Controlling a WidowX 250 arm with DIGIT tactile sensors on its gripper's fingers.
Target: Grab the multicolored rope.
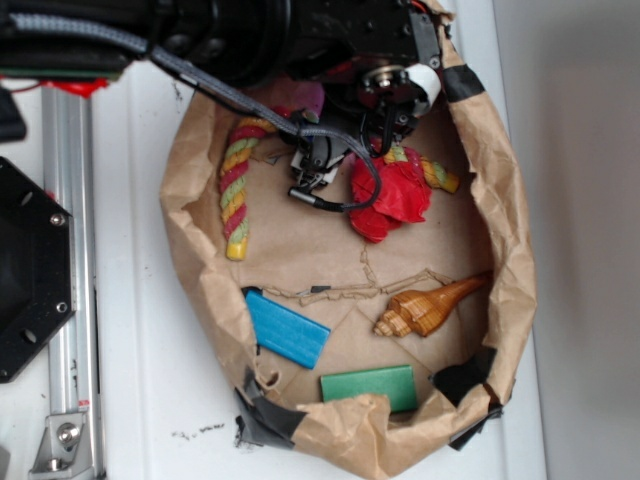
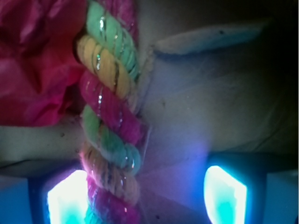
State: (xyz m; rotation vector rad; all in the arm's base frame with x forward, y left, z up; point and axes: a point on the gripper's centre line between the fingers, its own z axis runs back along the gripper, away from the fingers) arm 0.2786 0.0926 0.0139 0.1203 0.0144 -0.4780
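Rope: multicolored rope (image 2: 110, 126), thick twisted cord, runs under the gripper (image 2: 147, 191), against its left finger.
Gripper: spread wide, holding nothing; right finger (image 2: 224, 191) well clear.
Handling: likely soft, light, limp; twist gives purchase.
Hold: mid-length, across the strands.
Wrist view: strands close up, red paper ball (image 2: 32, 60) left.
Exterior view: rope (image 1: 238, 195) curved inside paper bag (image 1: 505, 300); arm hides its middle.

Twisted fibre multicolored rope (image 2: 110, 121) with glinting threads; crumpled matt brown paper bag (image 1: 500, 210); glossy shell (image 1: 430, 308).
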